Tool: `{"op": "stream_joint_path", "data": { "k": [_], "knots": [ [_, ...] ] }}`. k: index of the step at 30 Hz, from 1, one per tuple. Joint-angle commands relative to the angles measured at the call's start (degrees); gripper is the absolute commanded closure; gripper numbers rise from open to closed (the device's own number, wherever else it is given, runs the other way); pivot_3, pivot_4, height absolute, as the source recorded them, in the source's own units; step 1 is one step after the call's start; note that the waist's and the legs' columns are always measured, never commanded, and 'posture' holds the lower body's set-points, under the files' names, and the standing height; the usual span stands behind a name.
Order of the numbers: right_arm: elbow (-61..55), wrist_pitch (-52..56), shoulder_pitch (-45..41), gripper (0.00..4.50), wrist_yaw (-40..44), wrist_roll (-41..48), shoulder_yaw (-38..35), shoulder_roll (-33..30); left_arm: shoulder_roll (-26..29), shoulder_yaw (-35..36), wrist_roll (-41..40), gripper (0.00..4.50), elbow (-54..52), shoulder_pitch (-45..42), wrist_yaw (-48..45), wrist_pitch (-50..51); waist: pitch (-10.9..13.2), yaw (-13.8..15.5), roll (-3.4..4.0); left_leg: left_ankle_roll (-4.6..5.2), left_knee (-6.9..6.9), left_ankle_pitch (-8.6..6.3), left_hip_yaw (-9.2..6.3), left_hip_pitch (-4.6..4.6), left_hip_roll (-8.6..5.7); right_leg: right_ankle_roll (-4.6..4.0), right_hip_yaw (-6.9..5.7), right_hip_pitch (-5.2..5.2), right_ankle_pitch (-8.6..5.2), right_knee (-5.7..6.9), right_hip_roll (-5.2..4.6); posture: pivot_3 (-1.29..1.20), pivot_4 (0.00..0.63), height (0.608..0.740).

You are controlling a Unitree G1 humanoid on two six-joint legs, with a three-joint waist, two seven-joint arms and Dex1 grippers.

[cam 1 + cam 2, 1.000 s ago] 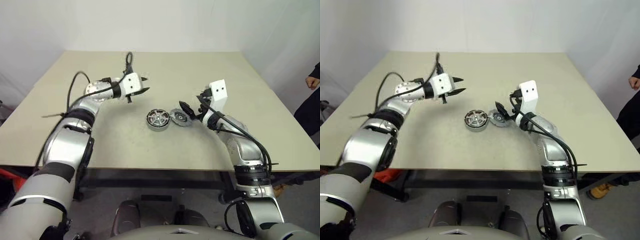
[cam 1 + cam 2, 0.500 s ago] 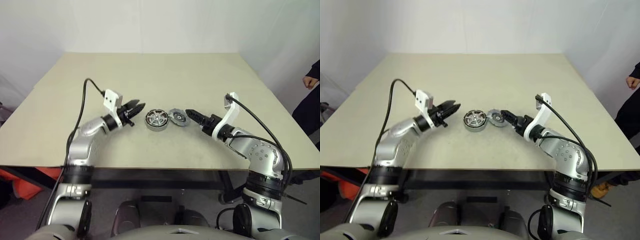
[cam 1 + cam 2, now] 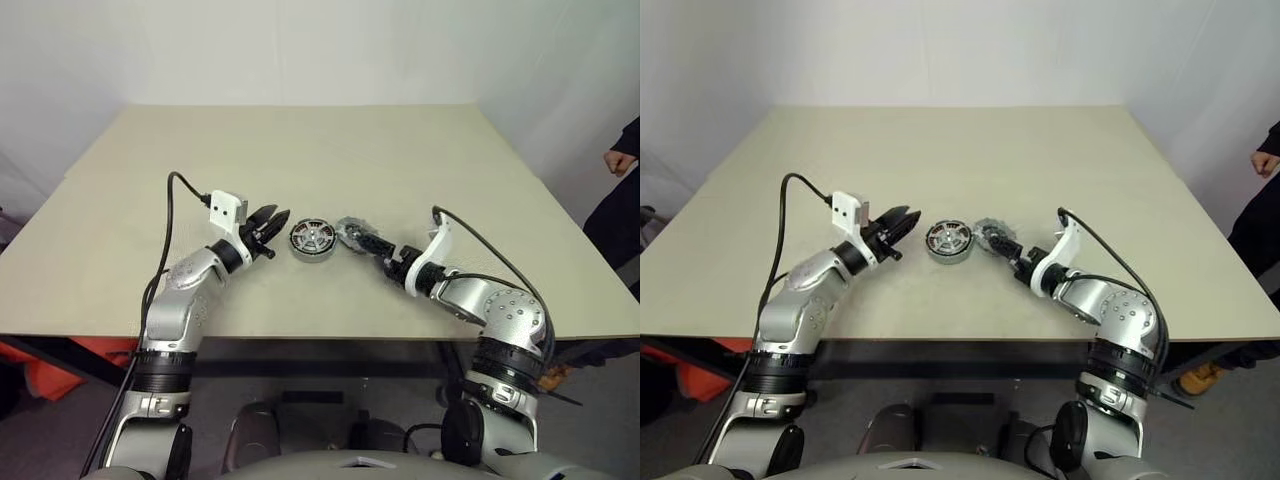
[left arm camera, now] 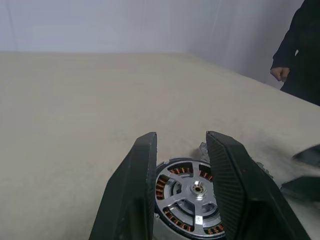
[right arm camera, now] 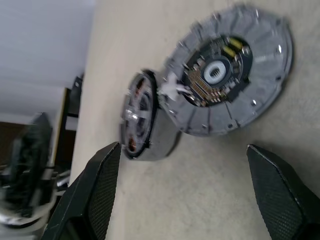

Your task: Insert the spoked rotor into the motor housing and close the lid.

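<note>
Left eye view: the motor housing (image 3: 311,239) sits mid-tabletop (image 3: 300,150), silver spokes showing in its centre, the lid (image 3: 352,232) lying just beside it. Left hand (image 3: 268,232) hangs close by the housing, fingers partly apart and empty. Right hand (image 3: 362,238) reaches over the lid, fingers spread wide.

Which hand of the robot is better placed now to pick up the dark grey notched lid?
Probably the right hand: its open fingers point at the dark grey notched lid, close by. The left hand faces the round copper-wound motor housing, on the far side from the lid.
</note>
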Motion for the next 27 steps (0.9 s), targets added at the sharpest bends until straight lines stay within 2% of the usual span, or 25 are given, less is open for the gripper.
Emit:
{"op": "stream_joint_path", "data": {
  "k": [1, 14, 27],
  "knots": [
    [2.41, -3.24, -2.04, 0.0, 0.75, -1.36, 1.66, -0.29, 0.51, 0.3, -0.5, 2.86, -3.18, 0.63, 0.71, 0.0, 0.0, -0.29, 0.0, 0.0, 0.0, 0.0, 0.0, 0.02, 0.0, 0.02, 0.0, 0.01, -0.01, 0.0, 0.0, 0.0, 0.0, 0.74],
    [21.07, -21.21, -10.99, 0.0, 7.87, -8.57, 5.66, -1.02, 1.77, -0.87, -0.7, 2.86, -5.1, 2.16, 0.7, 1.72, 0.0, -1.27, 0.0, -0.29, 0.07, 0.18, 0.0, 0.13, 0.04, 0.2, 0.0, 0.1, 0.08, 0.05, -0.01, 0.0, 0.0, 0.74],
    [31.51, -30.92, -17.0, 0.0, 15.0, -13.76, 9.23, -2.15, 9.37, -2.05, -0.83, 2.86, -5.32, 4.5, -4.16, 5.12, -0.01, -1.37, 0.01, -0.23, 0.1, 0.15, 0.01, 0.1, 0.04, -0.03, 0.0, 0.09, 0.2, 0.07, 0.0, 0.0, 0.0, 0.74]
  ]
}}
